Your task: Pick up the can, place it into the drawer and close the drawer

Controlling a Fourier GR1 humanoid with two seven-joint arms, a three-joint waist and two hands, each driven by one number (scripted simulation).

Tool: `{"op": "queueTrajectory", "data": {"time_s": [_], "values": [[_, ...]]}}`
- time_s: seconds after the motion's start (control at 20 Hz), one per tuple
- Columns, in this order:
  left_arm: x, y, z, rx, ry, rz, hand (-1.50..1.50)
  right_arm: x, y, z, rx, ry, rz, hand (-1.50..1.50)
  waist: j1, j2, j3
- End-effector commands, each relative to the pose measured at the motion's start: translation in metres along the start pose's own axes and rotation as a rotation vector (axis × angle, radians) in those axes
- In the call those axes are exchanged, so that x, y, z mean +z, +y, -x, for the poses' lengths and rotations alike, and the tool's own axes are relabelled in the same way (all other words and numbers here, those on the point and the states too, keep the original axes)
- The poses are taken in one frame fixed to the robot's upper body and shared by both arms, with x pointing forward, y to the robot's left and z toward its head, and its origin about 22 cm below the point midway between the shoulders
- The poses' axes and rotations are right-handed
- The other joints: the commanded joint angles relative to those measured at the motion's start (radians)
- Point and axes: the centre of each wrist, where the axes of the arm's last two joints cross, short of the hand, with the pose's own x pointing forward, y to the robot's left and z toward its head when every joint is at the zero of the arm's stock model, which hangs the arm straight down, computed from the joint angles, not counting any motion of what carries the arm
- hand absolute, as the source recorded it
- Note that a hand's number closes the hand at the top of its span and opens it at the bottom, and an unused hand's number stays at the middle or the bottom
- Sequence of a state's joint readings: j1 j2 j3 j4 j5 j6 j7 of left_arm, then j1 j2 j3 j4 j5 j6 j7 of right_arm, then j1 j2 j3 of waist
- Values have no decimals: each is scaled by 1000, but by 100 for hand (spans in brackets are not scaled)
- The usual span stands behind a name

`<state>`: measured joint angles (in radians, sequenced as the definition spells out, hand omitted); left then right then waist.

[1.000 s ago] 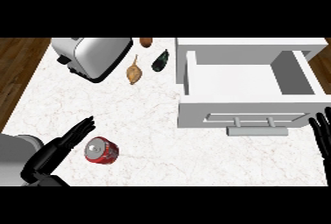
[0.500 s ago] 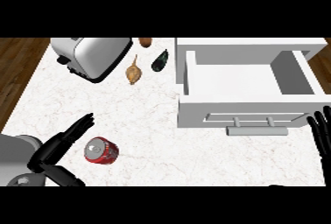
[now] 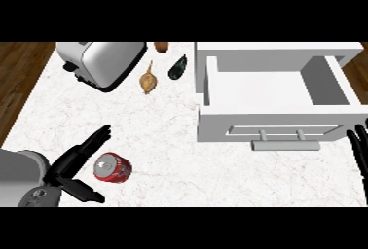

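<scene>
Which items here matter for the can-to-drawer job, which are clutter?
Job: red can; open drawer; left hand beside the can; right hand at the right edge.
Clutter: toaster; tan gourd; dark bottle; brown item.

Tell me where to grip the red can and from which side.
Grip the can across its round side wall, coming from its left, where the left hand already lies open beside it. It seems to stand upright, top facing up, so fingers and thumb could probably straddle the body.

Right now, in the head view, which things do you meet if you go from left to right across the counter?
Left hand → can → brown gourd-like item → dark green item → open drawer → right hand, resting open at the right edge.
</scene>
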<state>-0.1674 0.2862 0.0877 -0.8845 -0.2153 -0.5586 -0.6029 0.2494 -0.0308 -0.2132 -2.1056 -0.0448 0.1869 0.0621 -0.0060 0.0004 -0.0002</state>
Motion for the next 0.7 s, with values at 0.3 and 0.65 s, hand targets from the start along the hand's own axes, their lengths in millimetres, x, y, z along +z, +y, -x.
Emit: {"op": "queueTrajectory", "data": {"time_s": [0.3,0.65], "values": [[2,1,9,29,-51,61,-150,8,0,-5,-12,-3,4,-150,1,-1,0],[-16,-24,18,40,-41,62,-150,5,-6,-4,-3,19,0,-150,2,-1,0]]}}
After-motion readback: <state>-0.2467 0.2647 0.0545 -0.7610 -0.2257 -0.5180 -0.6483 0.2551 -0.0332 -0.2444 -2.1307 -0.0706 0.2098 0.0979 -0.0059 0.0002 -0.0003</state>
